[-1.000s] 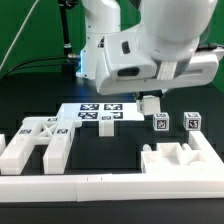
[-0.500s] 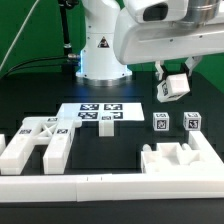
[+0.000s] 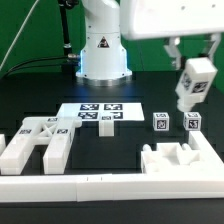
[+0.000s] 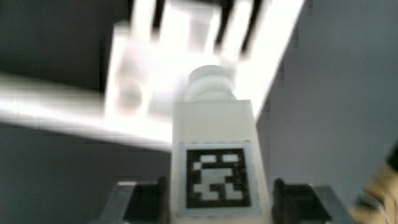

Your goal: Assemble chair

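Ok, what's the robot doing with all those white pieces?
It is building a chair from loose white parts. Its gripper is shut on a tagged white piece and holds it tilted in the air, at the exterior view's right. Two small tagged blocks stand on the table below it. A big forked part and a notched slab lie apart, not yet joined.

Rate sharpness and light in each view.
Exterior view: evenly lit, the marker board and its tags crisp, the held block slightly soft. Wrist view: the block's tag stays fairly sharp, while the white parts behind it smear into bright, washed-out streaks.
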You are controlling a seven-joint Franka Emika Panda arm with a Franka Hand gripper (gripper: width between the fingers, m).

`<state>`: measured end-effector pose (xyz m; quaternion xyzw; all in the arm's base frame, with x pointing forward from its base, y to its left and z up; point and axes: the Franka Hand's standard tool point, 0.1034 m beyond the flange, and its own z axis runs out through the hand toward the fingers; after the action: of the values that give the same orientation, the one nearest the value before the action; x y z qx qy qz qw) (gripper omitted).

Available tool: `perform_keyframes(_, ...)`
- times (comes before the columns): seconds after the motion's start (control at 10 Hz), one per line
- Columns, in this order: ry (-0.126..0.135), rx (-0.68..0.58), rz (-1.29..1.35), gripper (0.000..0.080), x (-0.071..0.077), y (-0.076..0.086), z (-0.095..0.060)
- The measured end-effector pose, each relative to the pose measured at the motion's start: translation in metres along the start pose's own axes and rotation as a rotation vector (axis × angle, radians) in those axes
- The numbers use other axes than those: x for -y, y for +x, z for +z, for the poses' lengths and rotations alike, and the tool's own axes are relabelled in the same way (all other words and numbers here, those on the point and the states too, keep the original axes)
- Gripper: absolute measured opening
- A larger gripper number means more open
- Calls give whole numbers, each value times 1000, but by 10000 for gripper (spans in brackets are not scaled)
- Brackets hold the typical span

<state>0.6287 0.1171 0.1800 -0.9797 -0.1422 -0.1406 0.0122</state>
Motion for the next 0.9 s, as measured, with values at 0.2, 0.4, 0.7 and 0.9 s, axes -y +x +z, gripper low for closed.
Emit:
perform_keyframes(0.2, -17, -148, 9, 278, -5, 2, 3)
perform_keyframes(0.4, -34, -189, -18, 278, -12, -9, 19)
perform_keyframes(0.7, -29, -172, -6, 278, -16, -14, 44)
perform_keyframes(0.9, -26, -163, -7, 278, -14, -17, 50)
